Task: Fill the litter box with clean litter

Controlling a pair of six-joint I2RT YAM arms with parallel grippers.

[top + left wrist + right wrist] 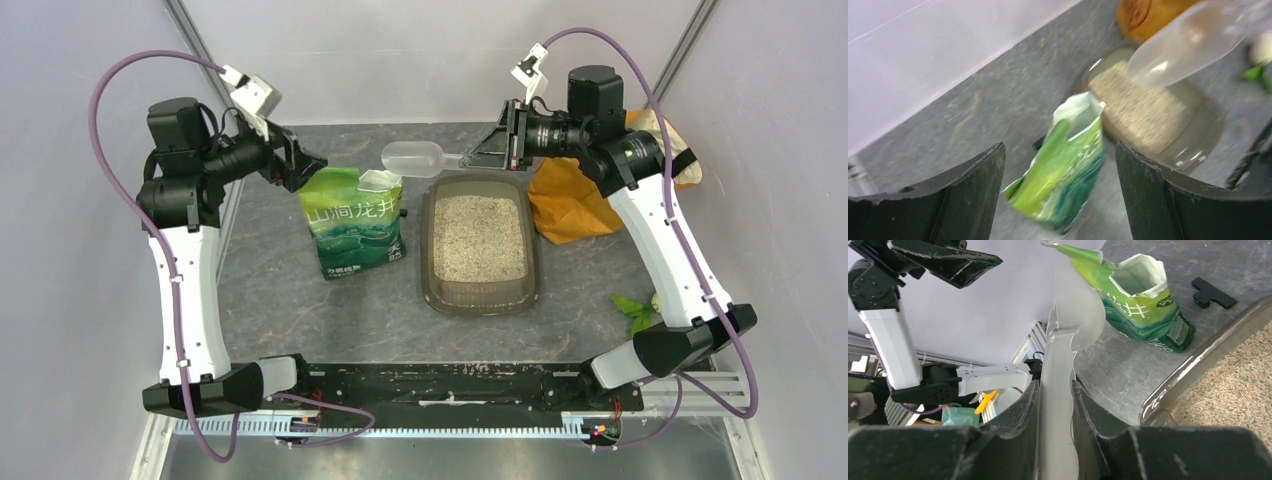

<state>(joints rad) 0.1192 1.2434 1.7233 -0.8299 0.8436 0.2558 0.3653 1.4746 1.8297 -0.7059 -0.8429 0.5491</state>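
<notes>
The dark litter box [430,262] lies mid-table with pale beige litter [478,238] spread in it; it also shows in the left wrist view [1208,135] and the right wrist view [1198,360]. A green pouch [352,222] stands open-topped just left of it. My right gripper [478,152] is shut on the handle of a clear plastic scoop [412,158], held in the air above the gap between pouch and box; the scoop looks empty [1188,45] [1068,315]. My left gripper [305,160] is open and empty, above and behind the pouch [1063,170].
An orange cloth bag [565,200] lies right of the litter box under the right arm. A black clip [1213,292] lies on the table between the pouch and the litter box. Green leaves [632,308] sit at the right. Grey walls enclose the table.
</notes>
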